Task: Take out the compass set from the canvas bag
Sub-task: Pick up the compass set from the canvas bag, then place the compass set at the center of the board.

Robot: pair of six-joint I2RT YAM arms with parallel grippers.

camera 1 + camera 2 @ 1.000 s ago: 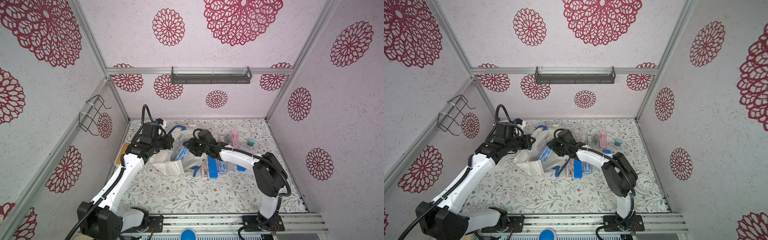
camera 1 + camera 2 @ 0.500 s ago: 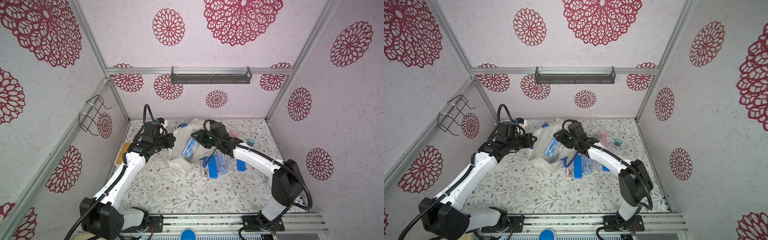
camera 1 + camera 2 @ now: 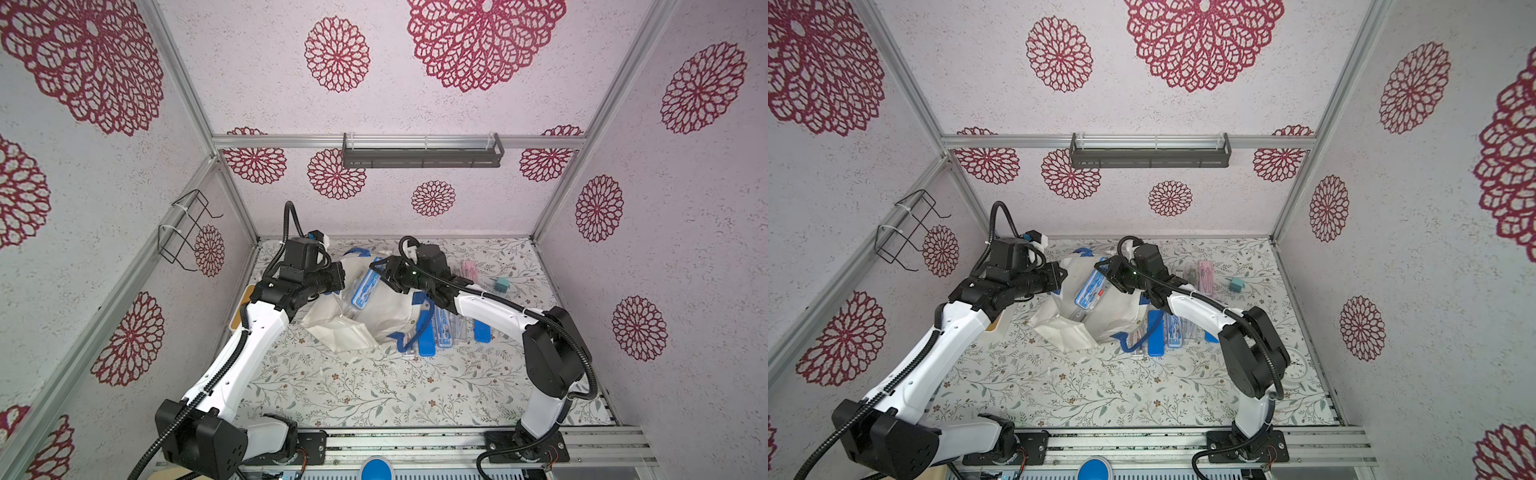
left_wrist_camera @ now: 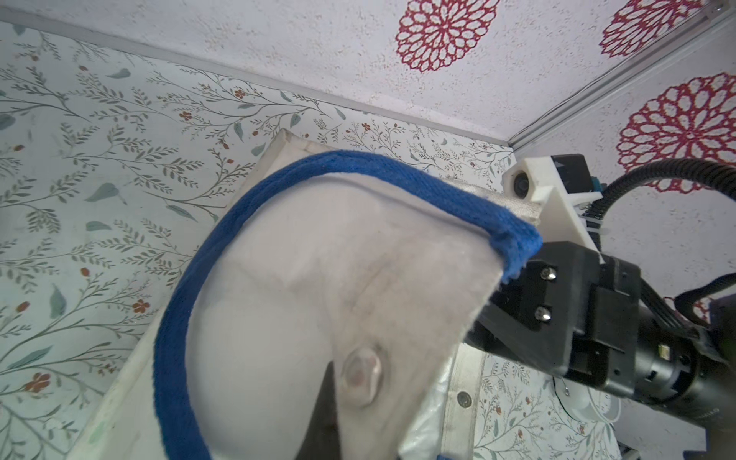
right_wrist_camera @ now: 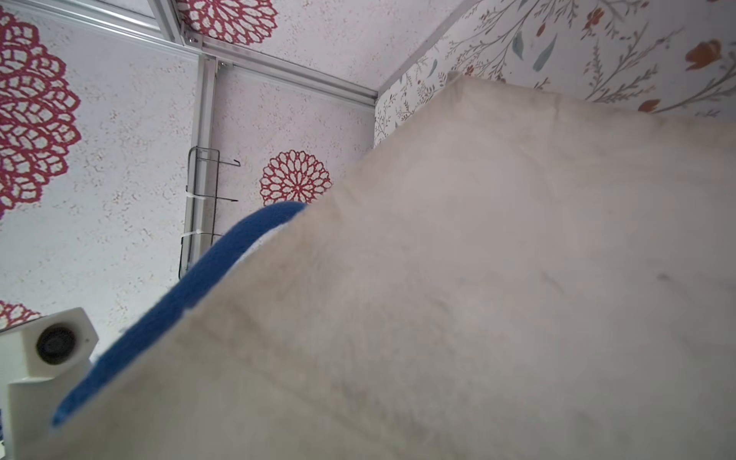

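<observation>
The left end effector (image 3: pixel 340 276) is pressed shut on the left rim of the off-white canvas bag with blue strap handles (image 3: pixel 374 322). The right end effector (image 3: pixel 384 274) grips the compass set case by its far end. The blue-and-clear plastic case (image 3: pixel 364 291), long axis near-to-far, is being lifted out of the bag. A second ago the case was lower; now it has risen with the right end effector.

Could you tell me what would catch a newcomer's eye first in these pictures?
At the back middle of the table, the canvas bag hangs open from the left gripper, a blue compass case held in the right gripper. More slim cases lie in a row beside it.
</observation>
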